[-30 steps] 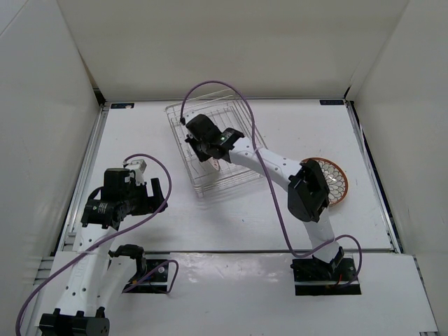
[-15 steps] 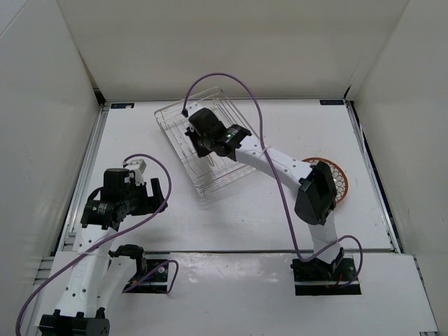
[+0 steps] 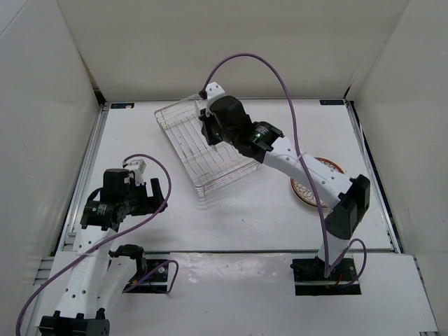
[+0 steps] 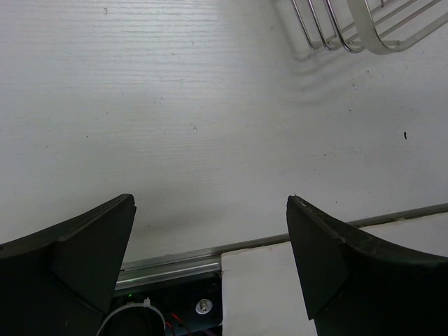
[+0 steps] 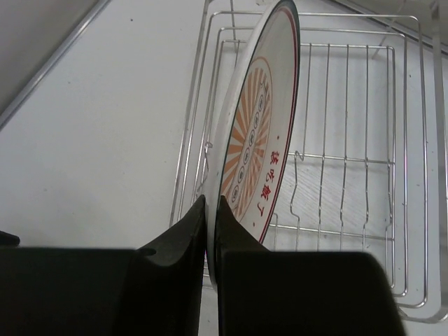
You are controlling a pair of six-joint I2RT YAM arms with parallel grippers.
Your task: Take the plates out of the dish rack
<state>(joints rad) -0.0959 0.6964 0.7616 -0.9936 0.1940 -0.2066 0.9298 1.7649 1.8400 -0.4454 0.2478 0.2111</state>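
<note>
In the right wrist view my right gripper [image 5: 211, 210] is shut on the rim of a plate [image 5: 260, 133]. This plate stands on edge over the dish rack [image 5: 350, 175], its orange-rayed face with red characters turned to the right. From above, the right gripper [image 3: 210, 129] hangs over the far half of the silver wire dish rack [image 3: 203, 161] and hides the held plate. A second plate [image 3: 305, 192] lies flat on the table at the right, partly covered by the right arm. My left gripper [image 3: 158, 194] is open and holds nothing, left of the rack.
White walls close the table in at the back and on both sides. A corner of the rack [image 4: 350, 28] shows at the top right of the left wrist view, beyond the open left gripper [image 4: 210, 210]. A metal rail [image 4: 168, 269] runs along the near table edge.
The right arm has lifted up from the rack with the plate in its grip. The rack has swung a little to the left. The left arm has not moved.
</note>
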